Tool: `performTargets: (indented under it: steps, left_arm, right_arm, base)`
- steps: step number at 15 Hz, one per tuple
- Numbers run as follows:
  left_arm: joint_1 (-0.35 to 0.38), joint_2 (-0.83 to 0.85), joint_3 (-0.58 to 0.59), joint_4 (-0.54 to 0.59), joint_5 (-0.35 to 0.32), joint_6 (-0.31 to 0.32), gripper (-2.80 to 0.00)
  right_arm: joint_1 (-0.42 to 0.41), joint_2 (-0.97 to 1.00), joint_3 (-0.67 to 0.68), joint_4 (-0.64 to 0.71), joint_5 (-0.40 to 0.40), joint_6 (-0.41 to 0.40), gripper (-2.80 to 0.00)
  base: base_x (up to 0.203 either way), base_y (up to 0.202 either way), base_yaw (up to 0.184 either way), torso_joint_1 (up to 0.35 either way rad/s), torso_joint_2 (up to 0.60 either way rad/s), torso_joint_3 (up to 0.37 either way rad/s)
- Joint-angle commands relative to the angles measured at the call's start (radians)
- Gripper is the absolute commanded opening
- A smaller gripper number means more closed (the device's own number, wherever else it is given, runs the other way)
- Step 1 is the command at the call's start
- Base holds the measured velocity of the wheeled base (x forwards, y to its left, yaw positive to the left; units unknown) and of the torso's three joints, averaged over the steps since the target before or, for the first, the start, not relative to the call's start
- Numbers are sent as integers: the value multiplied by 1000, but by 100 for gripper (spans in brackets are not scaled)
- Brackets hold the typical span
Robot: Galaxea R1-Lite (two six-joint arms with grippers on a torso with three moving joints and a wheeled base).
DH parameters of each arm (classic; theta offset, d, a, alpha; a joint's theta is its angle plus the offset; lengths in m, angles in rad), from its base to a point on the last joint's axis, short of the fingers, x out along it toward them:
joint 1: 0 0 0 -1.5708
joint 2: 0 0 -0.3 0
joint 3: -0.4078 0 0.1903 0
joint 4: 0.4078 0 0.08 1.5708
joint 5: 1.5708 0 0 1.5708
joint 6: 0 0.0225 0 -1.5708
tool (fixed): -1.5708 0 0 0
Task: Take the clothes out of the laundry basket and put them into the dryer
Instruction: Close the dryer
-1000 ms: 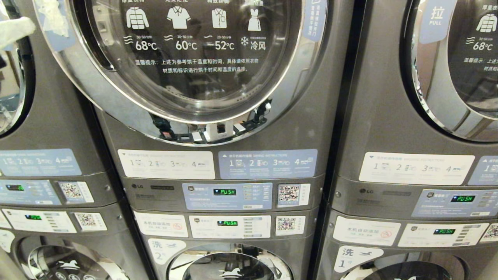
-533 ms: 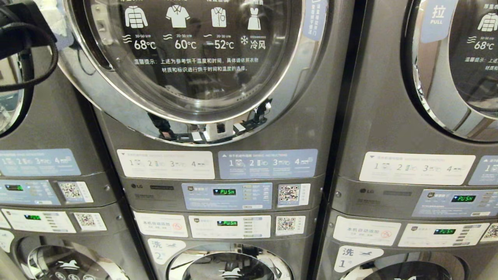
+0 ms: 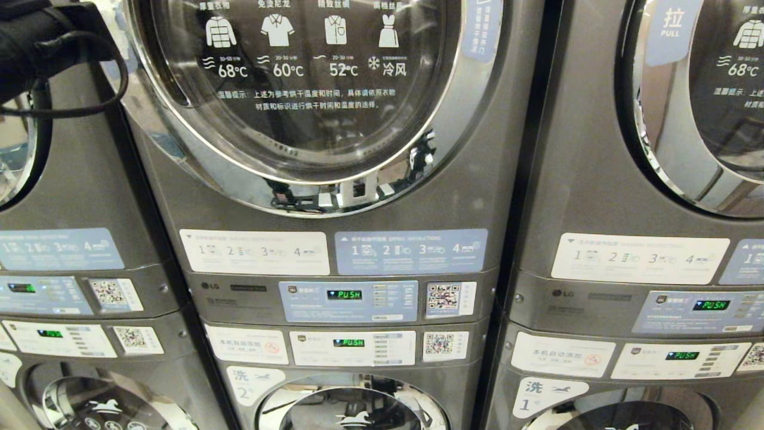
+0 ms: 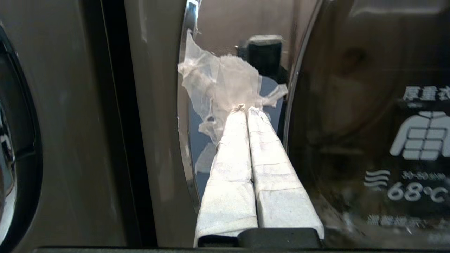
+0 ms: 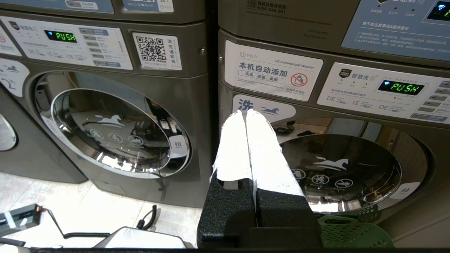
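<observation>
Both hands pinched closed: left hand (image 4: 246,109) raised at dryer door (image 4: 351,105) edge; right hand (image 5: 245,113) low, empty.

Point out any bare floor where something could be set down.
Only the pale tiled floor before the lower-left washer is bare. Crowded beside it: a grey box, coiled cable, green laundry basket.
</observation>
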Motion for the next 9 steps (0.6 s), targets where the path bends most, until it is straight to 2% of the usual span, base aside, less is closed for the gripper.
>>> performTargets:
  steps: [1,3,9]
  left_arm:
    - [-3,86,-49,-17,15,3,-280]
    - [-9,139,-88,-29,37,3,-280]
    - [-10,239,-184,-34,36,1,-280]
  right_arm:
    - [1,2,0,0,0,1,-280]
    - [1,2,1,0,0,0,-280]
    - [1,0,1,0,0,1,-280]
  base:
    - [0,0,0,0,0,0]
    - [0,0,0,0,0,0]
    - [0,0,0,0,0,0]
